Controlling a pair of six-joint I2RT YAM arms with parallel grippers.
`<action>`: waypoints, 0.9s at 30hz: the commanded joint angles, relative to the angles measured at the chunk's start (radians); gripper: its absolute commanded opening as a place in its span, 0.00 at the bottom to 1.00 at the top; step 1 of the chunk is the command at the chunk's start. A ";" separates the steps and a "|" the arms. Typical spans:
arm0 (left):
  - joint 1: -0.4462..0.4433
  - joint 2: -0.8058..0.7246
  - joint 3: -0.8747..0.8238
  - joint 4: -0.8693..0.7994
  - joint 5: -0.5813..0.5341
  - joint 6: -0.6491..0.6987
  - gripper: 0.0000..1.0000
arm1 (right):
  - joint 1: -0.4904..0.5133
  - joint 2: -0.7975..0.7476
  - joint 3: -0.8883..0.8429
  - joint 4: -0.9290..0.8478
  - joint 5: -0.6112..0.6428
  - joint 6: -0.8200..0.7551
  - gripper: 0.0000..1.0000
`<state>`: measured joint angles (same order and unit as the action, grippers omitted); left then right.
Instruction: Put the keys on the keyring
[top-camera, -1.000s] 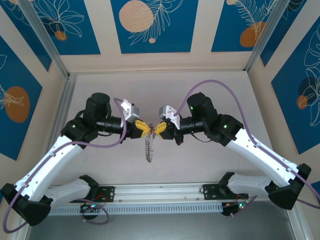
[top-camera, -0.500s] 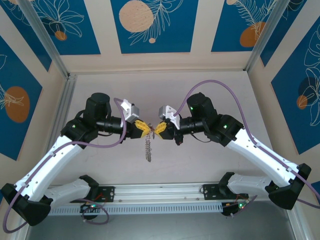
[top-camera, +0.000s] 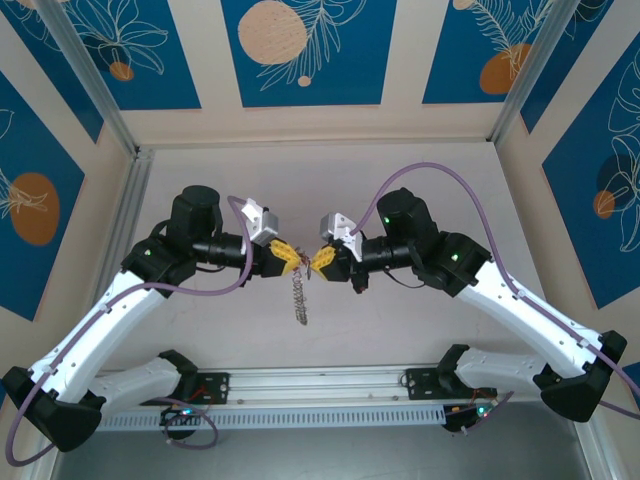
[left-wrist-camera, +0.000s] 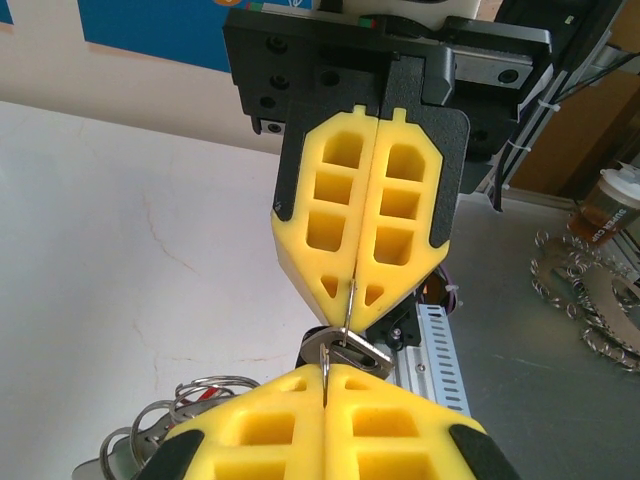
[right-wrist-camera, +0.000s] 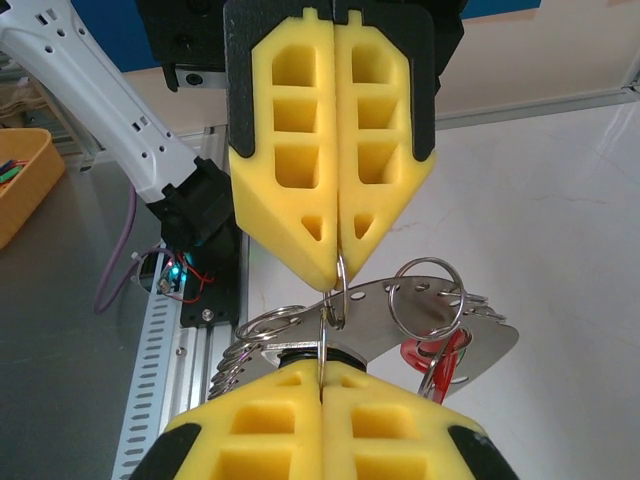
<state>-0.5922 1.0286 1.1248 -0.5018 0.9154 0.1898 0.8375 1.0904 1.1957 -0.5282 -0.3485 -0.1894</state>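
My left gripper (top-camera: 292, 258) and right gripper (top-camera: 319, 260) meet tip to tip above the table's middle, both shut. The keyring (top-camera: 297, 297) hangs below them as a silvery cluster. In the right wrist view it is a curved metal plate (right-wrist-camera: 480, 345) fringed with small rings, with a red tag (right-wrist-camera: 432, 358). The left gripper (right-wrist-camera: 340, 268) pinches a thin ring looped through that plate. The keys (left-wrist-camera: 365, 352) sit between the tips, silver head over black. The right gripper (left-wrist-camera: 351, 310) is shut on the thin wire ring through them. My own left gripper (left-wrist-camera: 327, 372) and right gripper (right-wrist-camera: 322, 372) show no gap.
An aluminium rail (top-camera: 320, 385) runs along the near table edge between the arm bases. Off the table on a grey bench stand a paper cup (left-wrist-camera: 610, 205) and loose metal rings (left-wrist-camera: 585, 300). An orange tray (right-wrist-camera: 20, 180) sits to the side.
The right arm's elbow and cable have shifted slightly down and right. Both grippers stay shut at the same spot, and the hanging keyring has barely swung.
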 joint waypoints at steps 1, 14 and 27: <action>-0.010 -0.006 0.032 0.037 0.031 -0.006 0.00 | 0.004 0.008 -0.018 0.029 -0.018 0.016 0.00; -0.010 -0.005 0.031 0.038 0.030 -0.006 0.00 | 0.001 -0.002 -0.036 0.073 0.021 0.048 0.00; -0.011 -0.018 0.023 0.037 0.016 -0.003 0.00 | -0.010 0.027 -0.023 0.069 0.027 0.096 0.00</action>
<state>-0.5922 1.0294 1.1248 -0.5014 0.9070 0.1898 0.8368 1.1046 1.1683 -0.4747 -0.3367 -0.1211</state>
